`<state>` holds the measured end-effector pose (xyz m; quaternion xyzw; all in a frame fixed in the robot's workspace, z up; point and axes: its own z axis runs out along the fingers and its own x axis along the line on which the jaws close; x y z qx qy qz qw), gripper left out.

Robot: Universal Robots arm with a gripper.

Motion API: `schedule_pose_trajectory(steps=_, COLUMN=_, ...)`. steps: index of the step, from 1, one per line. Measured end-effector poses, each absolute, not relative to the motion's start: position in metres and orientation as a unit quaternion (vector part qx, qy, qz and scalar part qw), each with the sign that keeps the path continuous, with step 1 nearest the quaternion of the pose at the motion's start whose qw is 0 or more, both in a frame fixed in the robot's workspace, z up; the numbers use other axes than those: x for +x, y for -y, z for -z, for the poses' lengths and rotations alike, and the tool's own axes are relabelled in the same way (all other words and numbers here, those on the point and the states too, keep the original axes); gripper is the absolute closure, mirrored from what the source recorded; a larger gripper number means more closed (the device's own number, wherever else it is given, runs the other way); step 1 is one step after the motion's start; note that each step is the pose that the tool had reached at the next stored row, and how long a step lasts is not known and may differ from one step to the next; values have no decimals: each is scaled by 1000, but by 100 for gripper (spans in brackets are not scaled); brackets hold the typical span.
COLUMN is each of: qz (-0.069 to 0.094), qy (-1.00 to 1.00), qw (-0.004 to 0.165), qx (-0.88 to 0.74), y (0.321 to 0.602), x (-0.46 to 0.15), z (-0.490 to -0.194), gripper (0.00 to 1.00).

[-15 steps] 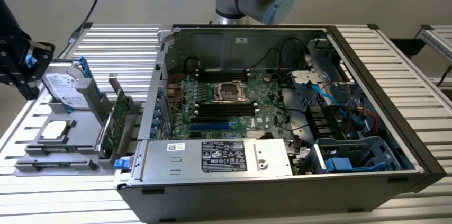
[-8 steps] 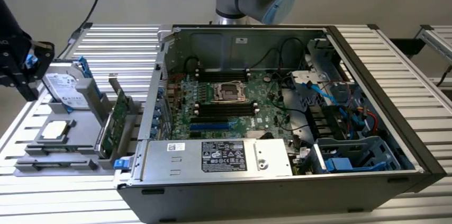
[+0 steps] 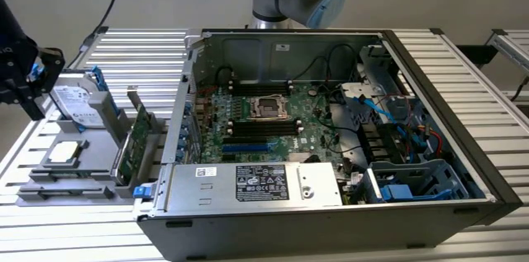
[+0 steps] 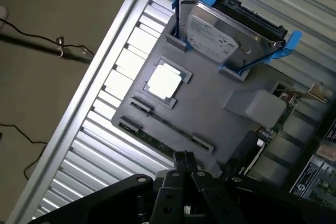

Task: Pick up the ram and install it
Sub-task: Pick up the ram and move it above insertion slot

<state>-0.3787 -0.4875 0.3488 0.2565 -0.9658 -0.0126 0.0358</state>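
Green and thin, the ram (image 4: 152, 141) sits in a narrow slot along one long side of the grey holder (image 4: 210, 108), which rests on the slatted metal worktop (image 4: 100, 129). The claw (image 4: 184, 157) hangs above that side of the holder with its fingers pressed together and nothing between them. Its tips are well above the strip and apart from it. On the same holder a hard drive (image 4: 223, 32) with blue rails stands at the far end, and a square processor (image 4: 164, 82) lies between it and the ram. In the exterior view the open computer case (image 3: 331, 132) stands towards the exterior view's right, with black memory slots (image 3: 264, 127) beside the socket.

By these signs the pick is at its approach. Done well, the fingers part before going down and meet the strip square across its thin faces near the middle, clear of the end clips. The lift should then go straight up so the board does not bind.
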Motion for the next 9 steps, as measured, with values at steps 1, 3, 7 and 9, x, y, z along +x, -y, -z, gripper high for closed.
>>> schedule_pose_trajectory(steps=1, qz=12, qy=963, qw=36, qx=265, y=488, x=-379, z=-349, gripper=89)
schedule_pose_trajectory(steps=3, qz=12, qy=958, qw=36, qx=283, y=488, x=-379, z=-348, gripper=89)
schedule_pose_trajectory(steps=7, qz=10, qy=948, qw=36, qx=317, y=488, x=-379, z=-347, gripper=89)
schedule_pose_trajectory(steps=9, qz=10, qy=941, qw=37, qx=335, y=488, x=-379, z=-346, gripper=89)
